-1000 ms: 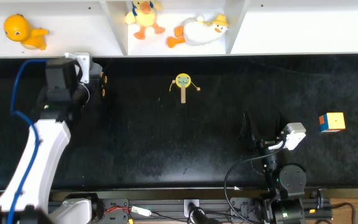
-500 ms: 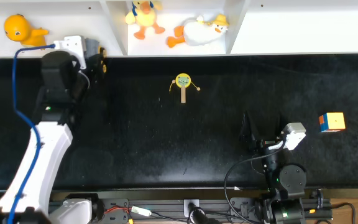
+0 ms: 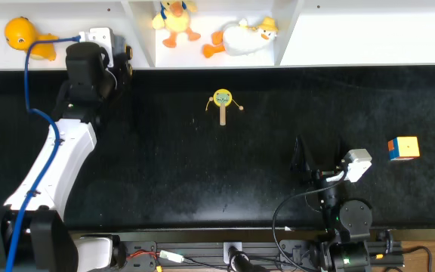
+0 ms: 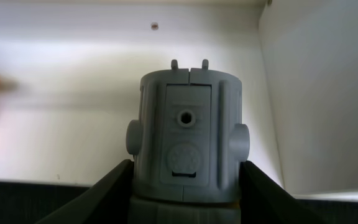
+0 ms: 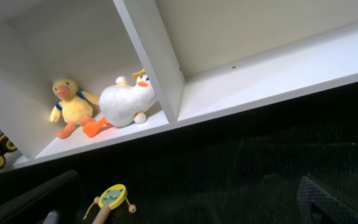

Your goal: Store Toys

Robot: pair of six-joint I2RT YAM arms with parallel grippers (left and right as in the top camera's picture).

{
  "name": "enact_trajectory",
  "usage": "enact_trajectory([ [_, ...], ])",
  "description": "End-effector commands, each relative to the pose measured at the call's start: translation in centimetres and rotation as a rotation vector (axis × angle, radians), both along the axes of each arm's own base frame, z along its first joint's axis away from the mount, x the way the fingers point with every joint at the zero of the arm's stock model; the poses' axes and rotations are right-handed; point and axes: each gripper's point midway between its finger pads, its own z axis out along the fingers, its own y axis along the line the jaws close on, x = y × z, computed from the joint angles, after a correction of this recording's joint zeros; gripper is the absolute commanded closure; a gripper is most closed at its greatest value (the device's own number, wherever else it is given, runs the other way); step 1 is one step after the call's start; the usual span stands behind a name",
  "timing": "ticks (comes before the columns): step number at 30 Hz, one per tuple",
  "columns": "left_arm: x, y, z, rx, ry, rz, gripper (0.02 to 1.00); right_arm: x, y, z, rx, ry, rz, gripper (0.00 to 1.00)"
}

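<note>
My left gripper is shut on a grey robot toy and holds it at the mouth of the left shelf compartment. In the top view that gripper is at the shelf's front edge, and the toy's yellow wheels show beside it. An orange duck lies in the same compartment. A yellow-headed rattle drum and a colour cube lie on the black table. My right gripper is raised near its base, open with nothing in it.
A yellow duck plush and a white duck plush fill the middle compartment. The right compartment holds nothing. White dividers separate the compartments. The black table stretches between the arms.
The left arm carried the grey robot toy away from the table's back edge and up to the left shelf compartment. The right arm stayed still.
</note>
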Motion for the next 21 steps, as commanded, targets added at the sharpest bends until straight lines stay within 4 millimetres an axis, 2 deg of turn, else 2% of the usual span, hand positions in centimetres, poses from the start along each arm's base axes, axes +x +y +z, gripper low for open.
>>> enact_trajectory([
  [1, 1.3, 0.1, 1.7, 0.045, -0.049, -0.004, 0.842, 0.0, 0.1, -0.3, 0.004, 0.0, 0.001, 0.007],
  [7, 1.7, 0.1, 1.1, 0.05, -0.046, -0.007, 0.842, 0.0, 0.1, -0.3, 0.004, -0.001, 0.001, 0.005],
  [15, 2.3, 0.3, 2.0, 0.052, -0.094, 0.004, 0.853, 0.0, 0.1, -0.3, 0.004, -0.001, 0.001, 0.007],
  [21, 2.5, 0.2, 1.2, 0.052, -0.076, 0.004, 0.875, 0.0, 0.1, -0.3, 0.004, -0.001, 0.001, 0.005],
])
